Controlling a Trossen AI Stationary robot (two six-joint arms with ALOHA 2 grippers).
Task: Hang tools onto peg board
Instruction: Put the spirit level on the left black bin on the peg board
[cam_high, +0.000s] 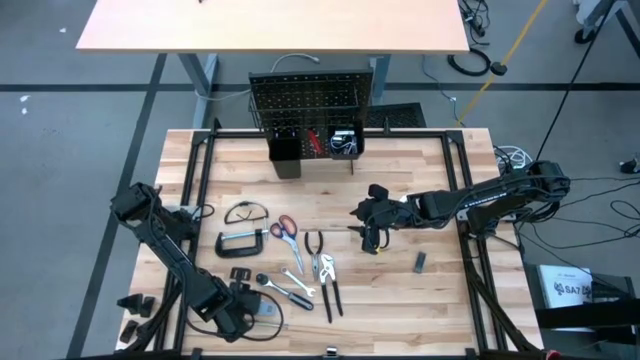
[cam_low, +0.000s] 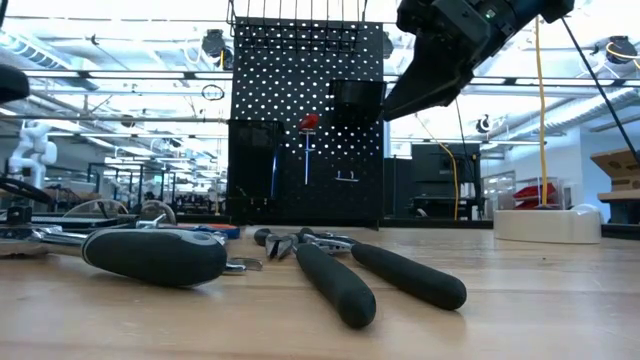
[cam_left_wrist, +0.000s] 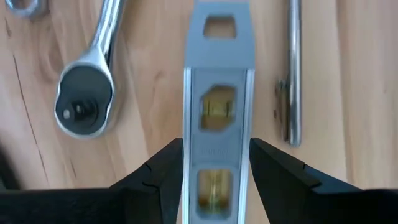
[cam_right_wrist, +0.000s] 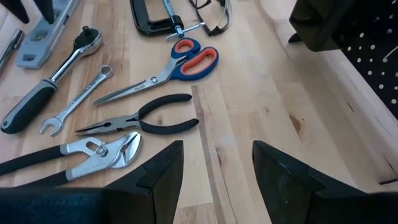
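The left gripper (cam_left_wrist: 216, 171) straddles the blue-grey level (cam_left_wrist: 219, 106), whose near end is cut off, fingers apart and contact unclear; the right gripper (cam_right_wrist: 216, 168) hangs parted, empty.

Table seen from straight overhead and level from its edge; upright black perforated metal peg board (cam_high: 310, 100) (cam_low: 307, 120) is shared by both.

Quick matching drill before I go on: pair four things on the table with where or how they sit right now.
1. level
2. scissors
3. right hand
4. red screwdriver

a. on the peg board
b. open, empty, above the table
c. between the left hand's fingers
d. flat beside the C-clamp

Pairs: 1-c, 2-d, 3-b, 4-a
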